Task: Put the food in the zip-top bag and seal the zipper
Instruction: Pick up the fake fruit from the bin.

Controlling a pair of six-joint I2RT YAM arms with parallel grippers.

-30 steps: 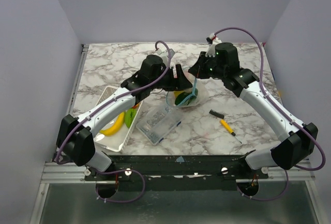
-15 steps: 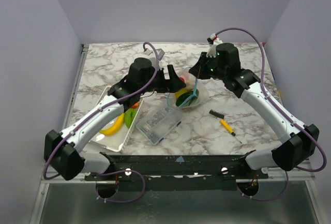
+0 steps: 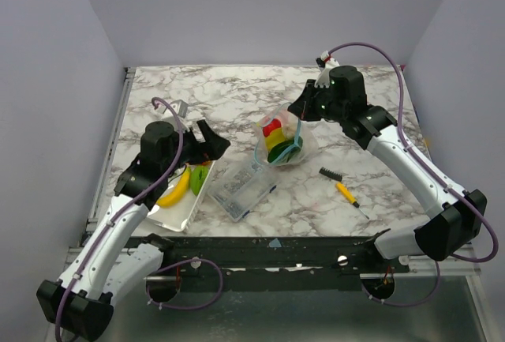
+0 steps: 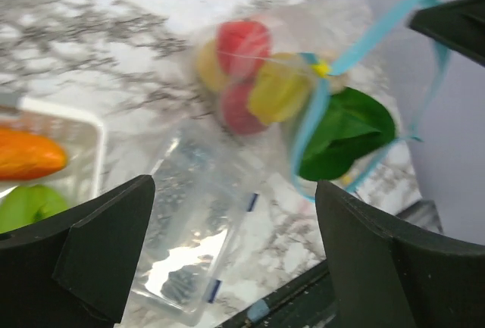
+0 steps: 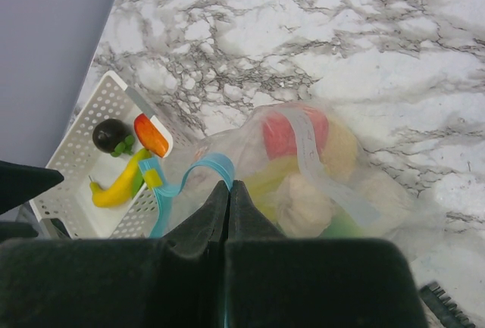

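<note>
The zip-top bag hangs upright in the middle of the table, with red, yellow and green food inside. My right gripper is shut on the zipper, the light blue strip, and holds the bag's mouth up. My left gripper stands wide open and empty over the white tray's far end, well left of the bag. More food lies in the tray: a banana, a green piece, an orange-red piece and a dark one.
A clear rigid box lies between the tray and the bag, just in front of the bag. A black brush and a yellow-handled screwdriver lie on the marble right of the bag. Grey walls close in both sides.
My left arm has pulled back from the bag's mouth toward the tray, and its jaws have spread wider. Red and yellow pieces now show in the bag. The right arm has not moved.
</note>
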